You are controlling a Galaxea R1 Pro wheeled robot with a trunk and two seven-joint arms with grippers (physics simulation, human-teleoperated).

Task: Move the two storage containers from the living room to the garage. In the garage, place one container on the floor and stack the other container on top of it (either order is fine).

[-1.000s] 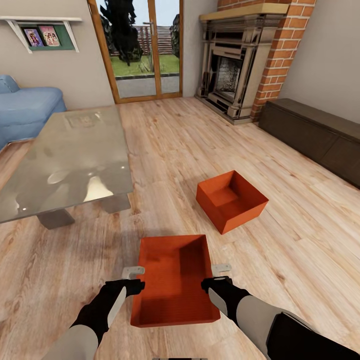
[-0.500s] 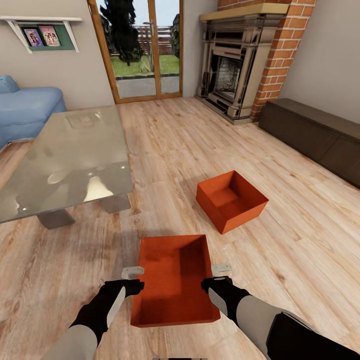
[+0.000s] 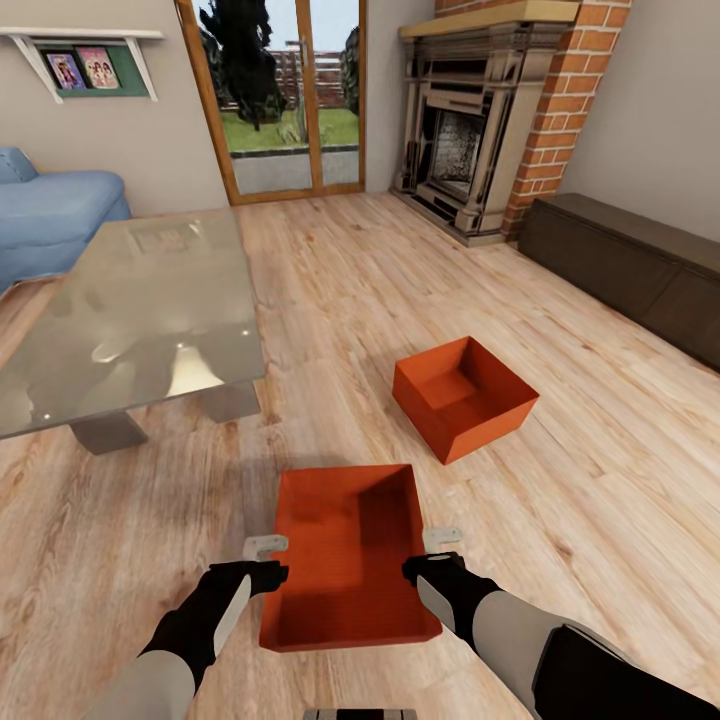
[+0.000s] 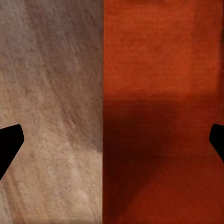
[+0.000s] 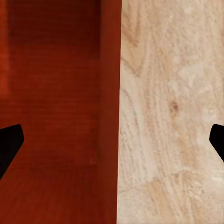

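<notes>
2 storage containers lie on the light wood plank floor of the living room. Head view: glass-topped table at left; blue sofa behind it; glazed patio doors; brick fireplace; dark low cabinet along the right wall; a wall shelf with 2 pictures, any writing too small to read. The far container sits well apart, turned at an angle. The near container sits between both arms. The left gripper is at its left wall and the right gripper at its right wall. The wrist views add what the head view lacks: in the left wrist view the near container's wall edge runs between widely parted dark fingertips, wood on one side, ribbed orange interior on the other; the right wrist view shows the same, its fingertips spread astride the wall, not touching it.
</notes>
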